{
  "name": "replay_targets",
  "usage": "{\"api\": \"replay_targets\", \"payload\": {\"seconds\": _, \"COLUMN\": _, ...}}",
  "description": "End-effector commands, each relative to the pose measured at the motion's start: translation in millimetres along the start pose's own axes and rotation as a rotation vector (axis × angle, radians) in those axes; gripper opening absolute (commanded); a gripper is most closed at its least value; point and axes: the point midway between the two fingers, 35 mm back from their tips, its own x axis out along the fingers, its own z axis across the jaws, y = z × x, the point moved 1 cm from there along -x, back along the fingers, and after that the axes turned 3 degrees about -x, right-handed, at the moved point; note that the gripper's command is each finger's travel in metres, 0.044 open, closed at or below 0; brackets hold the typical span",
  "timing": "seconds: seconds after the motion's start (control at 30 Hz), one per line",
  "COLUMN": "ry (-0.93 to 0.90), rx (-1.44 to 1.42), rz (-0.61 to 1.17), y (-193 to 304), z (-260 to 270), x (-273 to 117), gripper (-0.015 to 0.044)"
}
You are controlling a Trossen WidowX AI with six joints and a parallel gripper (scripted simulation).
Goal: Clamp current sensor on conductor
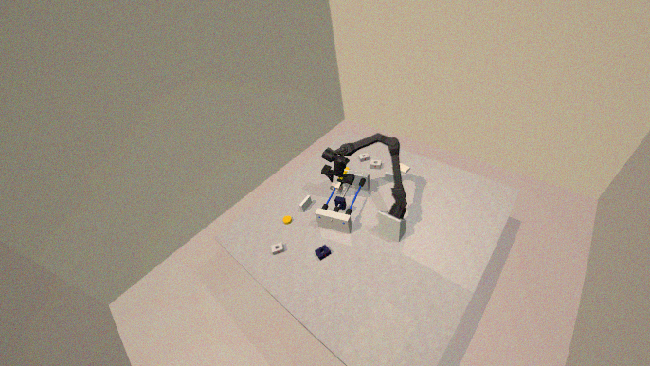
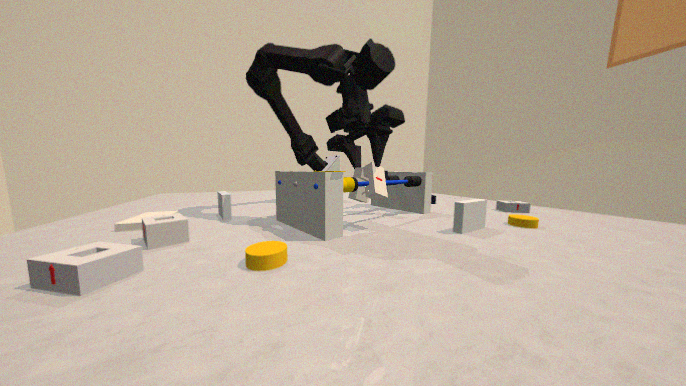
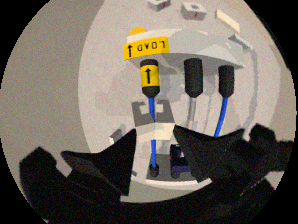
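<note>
The split-core sensor (image 1: 336, 185) (image 2: 380, 182) (image 3: 155, 131) is pale with grey jaws. Its two halves stand apart, open side down. My gripper (image 2: 368, 166) (image 3: 154, 129) is shut on it from above. The blue LOAD conductor (image 3: 152, 107) (image 2: 398, 182) passes between the halves and is hidden under the sensor's top. A red arrow (image 2: 378, 178) shows on one half; its pointing direction is too small to tell. The yellow LOAD marker (image 3: 146, 48) is on the far end block, above a yellow sleeve (image 3: 149, 76) (image 2: 349, 184) with a black arrow.
A grey conductor (image 3: 192, 111) and another blue conductor (image 1: 356, 197) (image 3: 221, 117) run alongside. A dark blue block (image 1: 337, 202) (image 3: 180, 159) sits by the grey one. End blocks (image 1: 334, 220) (image 2: 305, 202) bear the conductors. Pale blocks, yellow discs and another dark block (image 1: 322, 252) lie around.
</note>
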Motion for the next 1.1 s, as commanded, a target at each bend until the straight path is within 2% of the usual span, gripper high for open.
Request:
{"api": "replay_targets", "payload": {"seconds": 0.0, "ry": 0.000, "rx": 0.002, "rz": 0.000, "y": -0.5, "z": 0.2, "x": -0.5, "gripper": 0.0000}}
{"api": "replay_targets", "payload": {"seconds": 0.8, "ry": 0.001, "rx": 0.002, "rz": 0.000, "y": -0.5, "z": 0.3, "x": -0.4, "gripper": 0.0000}}
{"api": "replay_targets", "payload": {"seconds": 1.07, "ry": 0.060, "rx": 0.002, "rz": 0.010, "y": -0.2, "z": 5.6, "x": 1.6, "gripper": 0.0000}}
